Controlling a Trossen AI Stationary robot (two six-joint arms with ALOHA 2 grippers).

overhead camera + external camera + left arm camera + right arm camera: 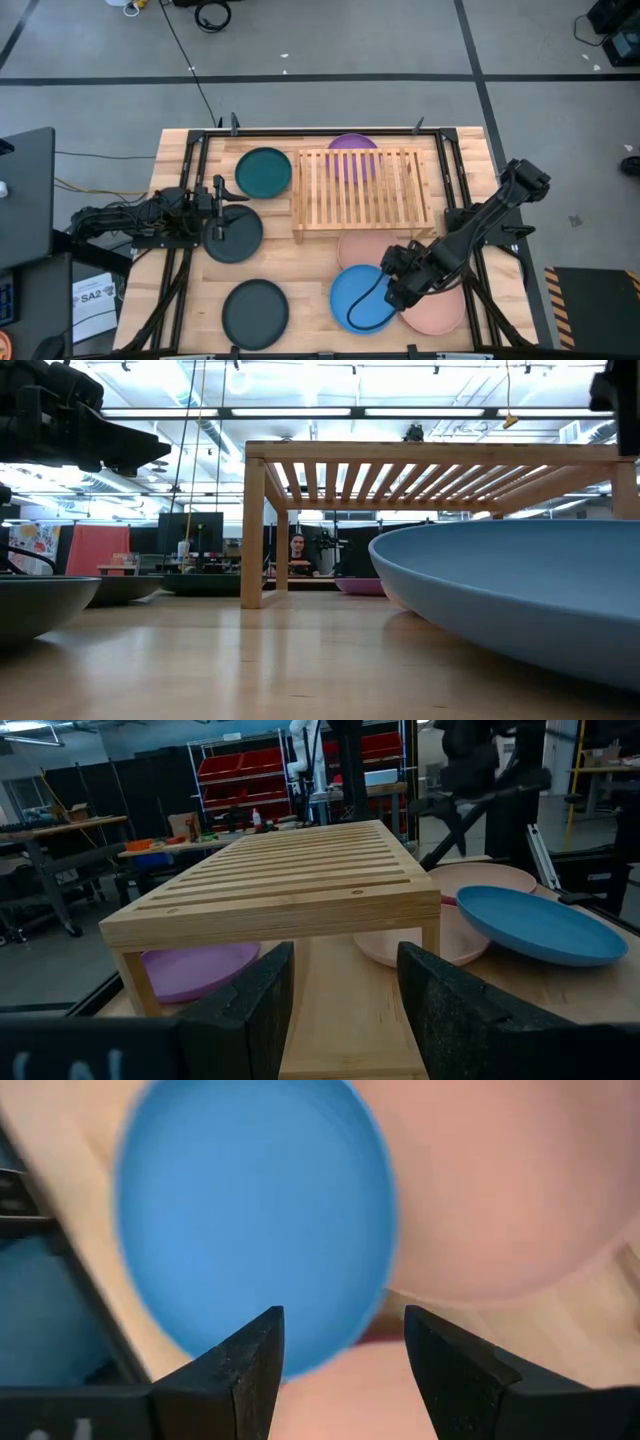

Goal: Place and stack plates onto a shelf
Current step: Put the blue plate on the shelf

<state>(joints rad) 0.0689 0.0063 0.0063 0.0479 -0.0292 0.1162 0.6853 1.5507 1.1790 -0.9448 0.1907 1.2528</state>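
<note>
A light wooden table (300, 270) stands on a grey floor with dark tape lines. Seen from above, the slatted shelf (362, 190) sits near the table's far edge, with a purple plate (352, 147) showing under its far side and a teal plate (263, 172) just beside its left end. A charcoal plate (233, 234) lies toward the left edge, another charcoal plate (255, 313) at the near edge. The left gripper (218, 193) rests over the charcoal plate by the left edge, fingers spread with nothing between them. The right gripper (398, 278) hangs over the blue plate (360, 298), which overlaps a salmon plate (438, 310) near the right front corner; another pink plate (365, 250) lies at the shelf's near side. The low view looks across the tabletop under the shelf (440, 465), the blue plate (520, 600) looming close, and a person (297, 555) is seated in the room behind. The left wrist view shows both fingers (250, 1005) apart, facing the shelf (290, 885). In the right wrist view the fingers (245, 1365) stand wide over the blue plate's (250, 1210) edge, gripping nothing.
</note>
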